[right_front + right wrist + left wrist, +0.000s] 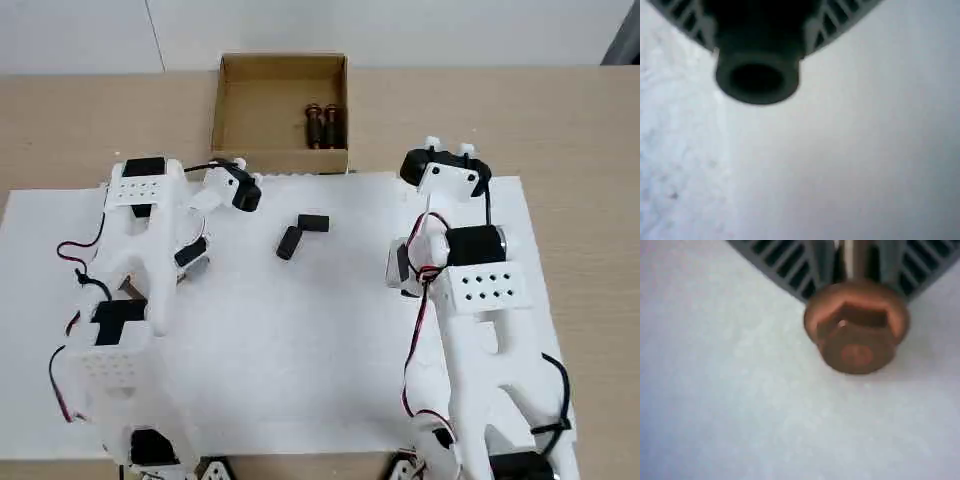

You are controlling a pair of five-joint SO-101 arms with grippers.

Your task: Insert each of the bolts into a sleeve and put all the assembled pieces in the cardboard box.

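Left pincer (856, 262) around bolt (856, 332), right pincer (757, 20) around sleeve (757, 75)

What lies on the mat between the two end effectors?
Two loose black sleeves, close together on the white mat, in the high view. The left end effector holds a bolt, the right end effector a third sleeve.

Left arm (140, 250): at the table's 8 o'clock, folded, wrist turned downward.
Left gripper (855, 262): fingers clamped on a bolt (856, 327).
Right arm (480, 300): at 4 o'clock, folded, wrist turned downward.
Right gripper (760, 20): fingers clamped on a sleeve (757, 77).
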